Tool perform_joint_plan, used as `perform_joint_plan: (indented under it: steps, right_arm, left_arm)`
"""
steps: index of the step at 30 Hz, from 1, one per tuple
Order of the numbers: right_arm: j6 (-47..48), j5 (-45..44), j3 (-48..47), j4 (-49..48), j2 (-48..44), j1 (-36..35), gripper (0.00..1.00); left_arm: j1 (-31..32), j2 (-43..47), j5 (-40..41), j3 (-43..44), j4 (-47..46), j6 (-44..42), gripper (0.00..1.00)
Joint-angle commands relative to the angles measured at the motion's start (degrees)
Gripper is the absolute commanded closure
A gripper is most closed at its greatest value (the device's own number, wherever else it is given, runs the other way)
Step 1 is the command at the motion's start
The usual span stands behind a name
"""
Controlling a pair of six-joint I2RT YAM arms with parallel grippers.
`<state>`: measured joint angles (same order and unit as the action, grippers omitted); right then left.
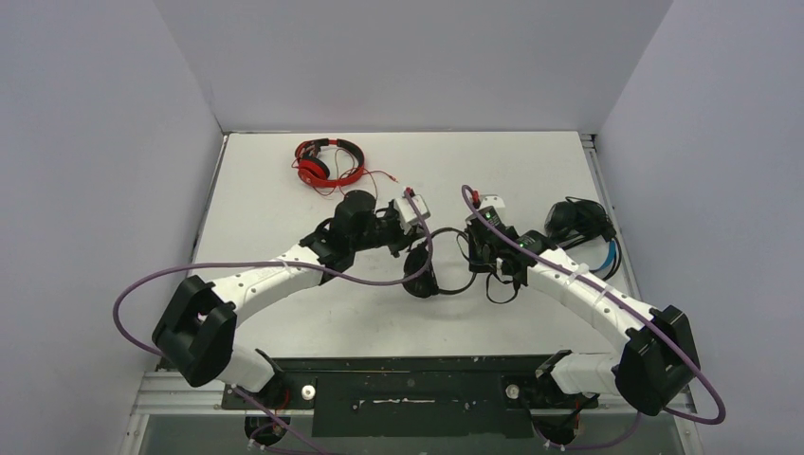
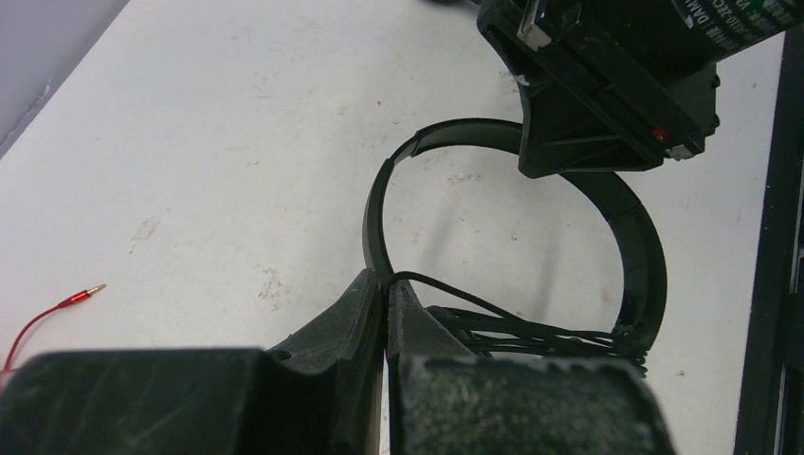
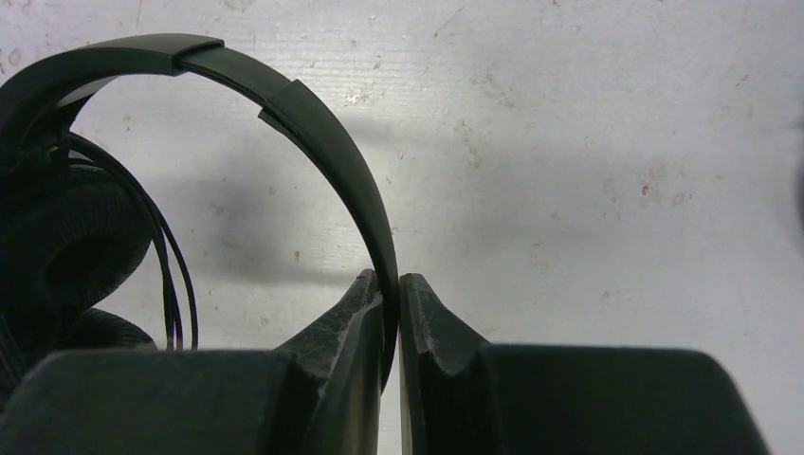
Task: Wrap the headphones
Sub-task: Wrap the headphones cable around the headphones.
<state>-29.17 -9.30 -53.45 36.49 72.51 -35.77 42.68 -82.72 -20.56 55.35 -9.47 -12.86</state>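
Note:
The all-black headphones (image 1: 423,272) are held up above the table's middle between my two grippers. My left gripper (image 2: 387,284) is shut on their thin black cable (image 2: 465,300), whose several turns bunch near the ear cup. My right gripper (image 3: 391,282) is shut on the black headband (image 3: 318,128); the ear cup (image 3: 52,251) and cable loops (image 3: 171,270) lie to its left. In the top view the left gripper (image 1: 415,248) and right gripper (image 1: 474,263) face each other. The red headphones (image 1: 327,163) lie at the back left. The blue-band headphones (image 1: 580,227) lie at the right.
The red cord's plug (image 2: 81,296) lies on the white table (image 1: 284,218) left of my left gripper. My right gripper's body (image 2: 607,85) hangs over the headband in the left wrist view. Grey walls close in the left, back and right.

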Motion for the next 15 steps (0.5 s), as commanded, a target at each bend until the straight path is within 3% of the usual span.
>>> perform_joint_plan:
  steps: [1, 15]
  right_arm:
    - [0.95, 4.28, -1.33, 0.76, -2.71, -0.61, 1.00]
    - [2.09, 8.84, -3.52, 3.44, -4.07, -0.49, 1.00]
  left_arm:
    - [-3.05, -1.56, -8.58, -2.32, -12.98, 3.19, 1.00]
    - [-7.59, -6.62, -15.41, -9.65, -33.16, 12.32, 1.00]
